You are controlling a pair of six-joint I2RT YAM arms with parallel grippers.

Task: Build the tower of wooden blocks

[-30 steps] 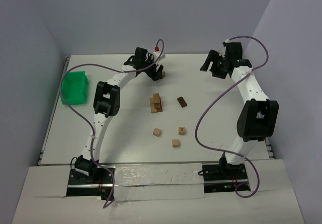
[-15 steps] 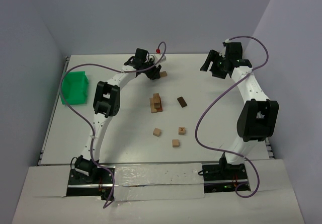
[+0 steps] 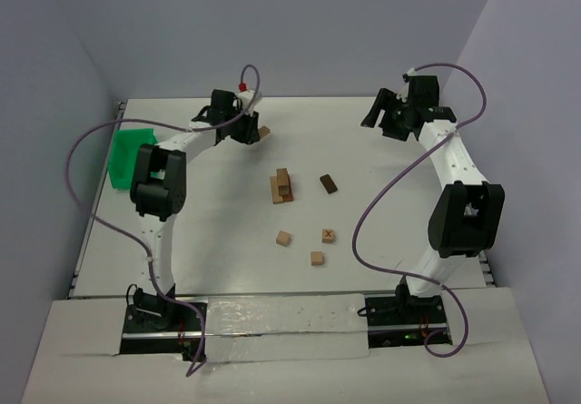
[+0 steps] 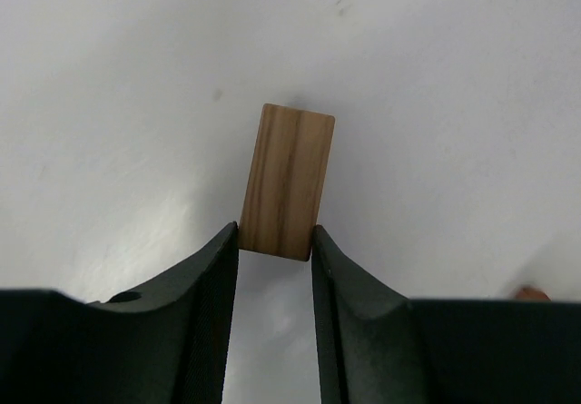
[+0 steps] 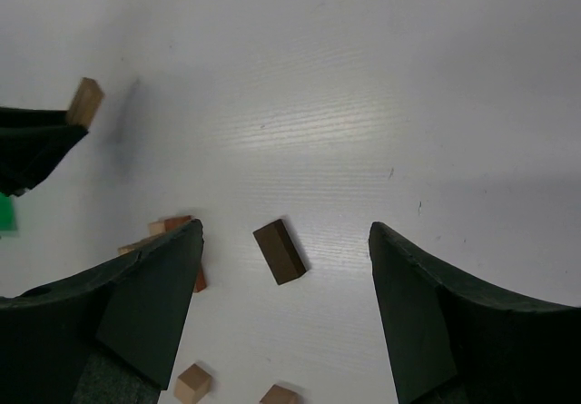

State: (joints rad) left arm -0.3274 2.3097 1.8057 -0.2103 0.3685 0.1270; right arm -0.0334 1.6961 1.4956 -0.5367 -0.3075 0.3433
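My left gripper (image 3: 249,133) is shut on the near end of a tan wood bar (image 3: 263,133) at the far left-centre of the table. In the left wrist view the bar (image 4: 286,182) sticks out from between the two black fingertips (image 4: 222,250). A low stack of tan blocks, the tower (image 3: 283,186), stands at mid-table. A dark brown block (image 3: 329,183) lies to its right. An X-marked cube (image 3: 328,235) and two plain cubes (image 3: 284,238) (image 3: 317,258) lie nearer. My right gripper (image 3: 378,117) is open and empty at the far right, high up, behind and to the right of the dark block (image 5: 279,251).
A green plastic tray (image 3: 132,154) stands at the table's left edge, close to the left arm's elbow (image 3: 156,182). Purple cables loop off both arms. Walls close the table at the back and on both sides.
My left arm has swung to the left, carrying the tan bar away from behind the stack towards the tray side. The right arm has not moved.
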